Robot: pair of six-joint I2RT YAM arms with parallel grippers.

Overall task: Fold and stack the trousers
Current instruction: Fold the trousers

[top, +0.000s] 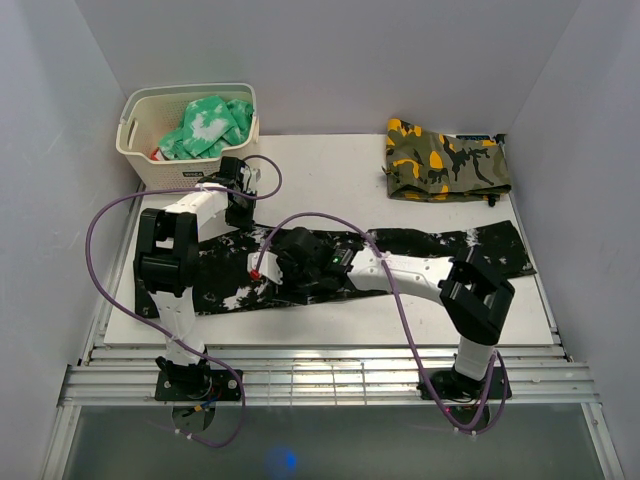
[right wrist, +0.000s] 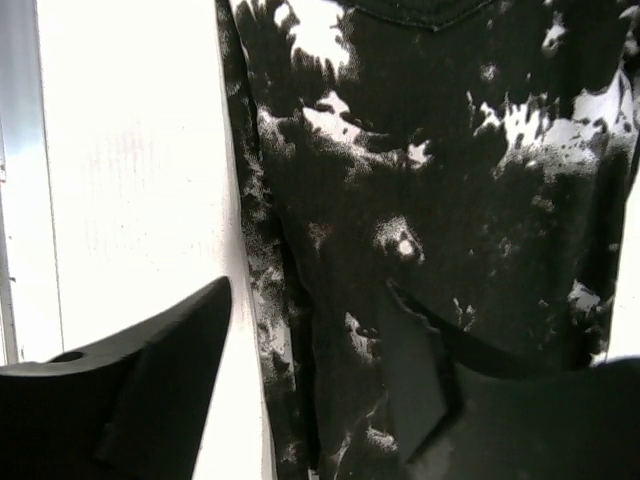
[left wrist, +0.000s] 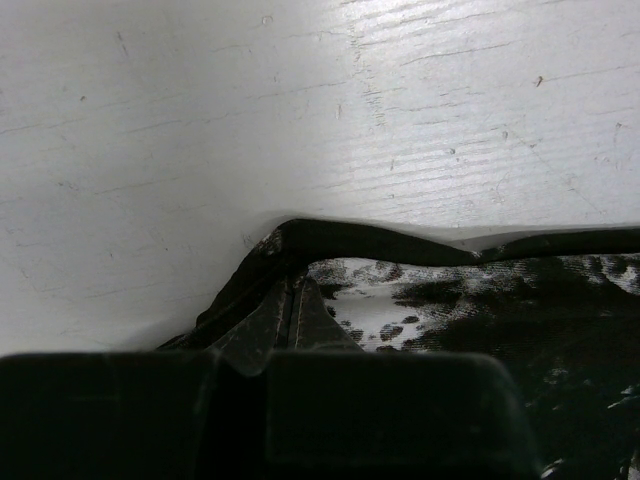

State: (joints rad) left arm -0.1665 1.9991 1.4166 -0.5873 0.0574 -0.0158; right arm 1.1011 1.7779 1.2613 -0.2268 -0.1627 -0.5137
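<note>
The black trousers with white speckles (top: 440, 245) lie stretched left to right across the white table (top: 330, 170). My left gripper (top: 240, 203) is at their back edge, left of the middle. In the left wrist view the left gripper (left wrist: 240, 365) is shut on a raised fold of the trousers' dark hem (left wrist: 300, 240). My right gripper (top: 272, 262) hangs over the middle of the trousers. In the right wrist view the right gripper (right wrist: 310, 300) is open, straddling the trousers' edge (right wrist: 450, 150): one finger (right wrist: 160, 370) is over bare table, the other (right wrist: 420, 390) is on the fabric.
A cream basket (top: 135, 130) at the back left holds a green-and-white garment (top: 210, 125). A folded camouflage garment (top: 445, 160) lies at the back right. Purple cables loop over both arms. A metal rail runs along the near table edge (top: 330, 375).
</note>
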